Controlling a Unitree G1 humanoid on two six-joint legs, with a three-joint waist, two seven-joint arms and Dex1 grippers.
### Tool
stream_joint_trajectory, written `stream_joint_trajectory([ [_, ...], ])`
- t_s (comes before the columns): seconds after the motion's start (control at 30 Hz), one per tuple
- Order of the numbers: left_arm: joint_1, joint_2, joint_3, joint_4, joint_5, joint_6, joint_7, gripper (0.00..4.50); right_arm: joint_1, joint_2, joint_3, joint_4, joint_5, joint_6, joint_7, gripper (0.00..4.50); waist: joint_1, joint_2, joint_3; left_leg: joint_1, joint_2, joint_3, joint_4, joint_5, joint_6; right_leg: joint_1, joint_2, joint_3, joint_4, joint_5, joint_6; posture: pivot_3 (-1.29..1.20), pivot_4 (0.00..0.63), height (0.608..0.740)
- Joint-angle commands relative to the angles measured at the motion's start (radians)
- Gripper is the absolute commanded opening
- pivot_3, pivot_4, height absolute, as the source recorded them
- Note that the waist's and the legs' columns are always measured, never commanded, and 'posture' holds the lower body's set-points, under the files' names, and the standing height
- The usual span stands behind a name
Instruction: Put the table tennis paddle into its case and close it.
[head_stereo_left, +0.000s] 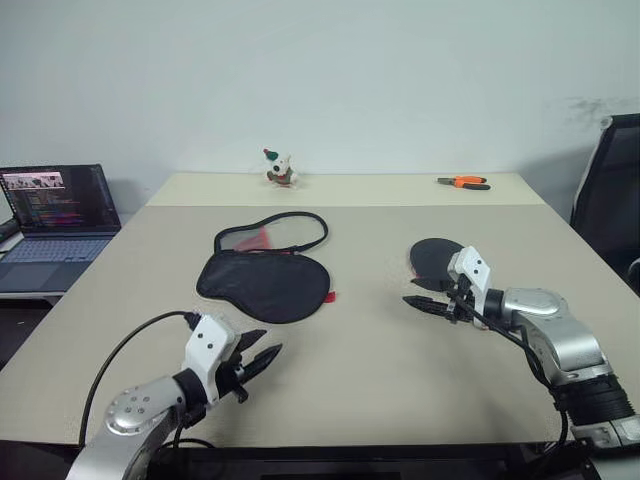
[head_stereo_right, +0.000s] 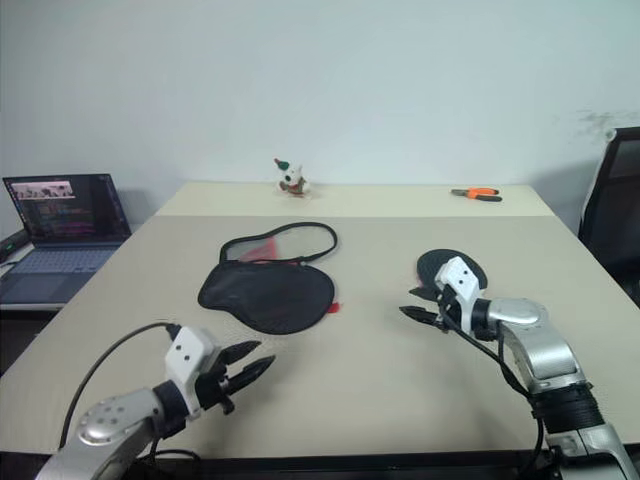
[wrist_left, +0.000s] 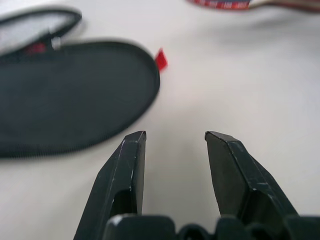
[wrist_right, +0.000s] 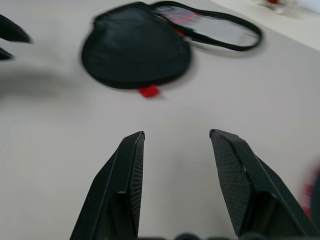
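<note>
Neither step was complete: the table tennis paddle (head_stereo_left: 434, 259) lay on the counter (head_stereo_left: 360, 360) beside the empty, parted right gripper (head_stereo_left: 432, 302), well apart from the unzipped case (head_stereo_left: 265, 283); the left gripper (head_stereo_left: 258, 363) hovered parted and empty.

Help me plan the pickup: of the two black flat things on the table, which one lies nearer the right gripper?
The table tennis paddle, the small round black blade just beyond the right gripper. The case, larger and unzipped, lies further over toward the left gripper.

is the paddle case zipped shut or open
Open: the case lies flat with its flap folded back toward the far side, showing the inside.
</note>
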Motion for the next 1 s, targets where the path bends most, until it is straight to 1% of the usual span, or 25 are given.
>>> stream_joint_trajectory([
  [0.03, 0.022, -0.010, 0.027, -0.039, 0.004, -0.019, 0.024, 2.05, 0.049, 0.003, 0.041, -0.095, 0.018, 0.032, 0.013, 2.25, 0.001, 0.000, 0.000, 0.000, 0.000, 0.000, 0.000, 0.000, 0.000, 0.000, 0.000, 0.000, 0.000, 0.000, 0.000, 0.00, 0.150, 0.740],
  [0.13, 0.024, -0.009, 0.021, -0.045, 0.014, -0.023, 0.032, 2.05, 0.077, 0.021, 0.046, -0.117, 0.022, 0.040, -0.001, 2.25, 0.001, 0.000, 0.000, 0.000, 0.000, 0.000, 0.000, 0.000, 0.000, 0.000, 0.000, 0.000, 0.001, 0.000, 0.000, 0.00, 0.150, 0.740],
  [0.2, 0.021, -0.016, 0.041, -0.054, -0.010, -0.005, 0.040, 2.05, 0.084, 0.031, 0.044, -0.159, 0.051, 0.073, -0.003, 2.25, 0.001, 0.000, 0.000, 0.000, -0.001, 0.000, 0.001, 0.000, 0.000, 0.000, 0.000, 0.000, 0.001, 0.000, 0.000, 0.00, 0.150, 0.740],
  [0.27, 0.017, 0.007, 0.050, -0.033, -0.014, -0.014, 0.011, 2.05, 0.108, 0.032, 0.064, -0.233, 0.095, 0.132, 0.014, 2.25, 0.001, 0.000, 0.000, 0.000, -0.001, 0.000, 0.001, 0.000, 0.000, 0.000, 0.000, 0.000, 0.001, 0.000, 0.000, 0.00, 0.150, 0.740],
  [0.37, -0.009, 0.041, 0.068, 0.029, -0.013, -0.041, -0.027, 2.05, 0.134, 0.066, 0.095, -0.290, 0.122, 0.190, -0.019, 2.25, 0.000, 0.000, 0.000, 0.000, 0.000, -0.001, 0.000, 0.000, 0.000, 0.000, 0.001, -0.001, 0.001, 0.000, -0.001, 0.00, 0.150, 0.740],
  [0.53, -0.090, 0.086, 0.065, 0.150, 0.021, -0.101, -0.071, 2.05, 0.117, 0.129, 0.113, -0.286, 0.084, 0.182, -0.106, 2.25, 0.000, 0.000, 0.000, 0.001, -0.001, -0.001, 0.001, 0.000, 0.000, 0.000, 0.001, -0.001, 0.002, -0.001, -0.001, 0.00, 0.150, 0.740],
  [0.63, -0.167, 0.084, 0.027, 0.248, 0.028, -0.111, -0.096, 2.05, 0.113, 0.125, 0.091, -0.275, 0.082, 0.163, -0.112, 2.25, 0.000, 0.000, 0.000, 0.001, -0.001, 0.000, 0.000, 0.000, 0.000, 0.000, 0.001, -0.002, 0.002, -0.001, 0.000, 0.00, 0.150, 0.740],
  [0.7, -0.211, 0.100, 0.013, 0.314, 0.028, -0.125, -0.141, 2.05, 0.111, 0.124, 0.090, -0.305, 0.087, 0.176, -0.123, 2.25, 0.003, 0.000, 0.000, 0.000, -0.002, -0.001, 0.001, 0.000, 0.000, 0.000, 0.002, -0.003, 0.002, -0.001, 0.000, 0.00, 0.150, 0.740],
  [0.8, -0.311, 0.102, -0.041, 0.412, 0.060, -0.155, -0.186, 2.64, 0.106, 0.109, 0.069, -0.324, 0.106, 0.182, -0.117, 2.27, 0.004, 0.000, 0.000, 0.000, -0.002, -0.002, 0.000, 0.000, 0.000, 0.000, 0.002, -0.003, 0.002, -0.001, 0.000, 0.00, 0.150, 0.740],
  [0.87, -0.392, 0.105, -0.072, 0.502, 0.082, -0.189, -0.226, 3.27, 0.099, 0.109, 0.061, -0.339, 0.113, 0.189, -0.125, 2.27, 0.003, 0.000, 0.000, 0.000, -0.002, -0.002, 0.000, 0.000, 0.000, 0.000, 0.002, -0.003, 0.002, -0.001, 0.000, 0.00, 0.150, 0.740],
  [0.9, -0.431, 0.109, -0.082, 0.547, 0.082, -0.198, -0.257, 3.27, 0.094, 0.109, 0.063, -0.354, 0.121, 0.198, -0.127, 2.27, 0.002, 0.000, 0.000, 0.000, -0.002, -0.001, 0.000, 0.000, 0.000, 0.000, 0.002, -0.003, 0.002, -0.001, 0.000, 0.00, 0.150, 0.740],
  [1.0, -0.531, 0.109, -0.117, 0.668, 0.097, -0.225, -0.325, 4.03, 0.087, 0.068, 0.071, -0.374, 0.123, 0.191, -0.087, 2.27, 0.000, 0.000, 0.000, 0.000, -0.003, -0.001, 0.000, 0.000, 0.000, 0.000, 0.004, -0.004, 0.002, -0.001, 0.000, 0.00, 0.150, 0.740],
])
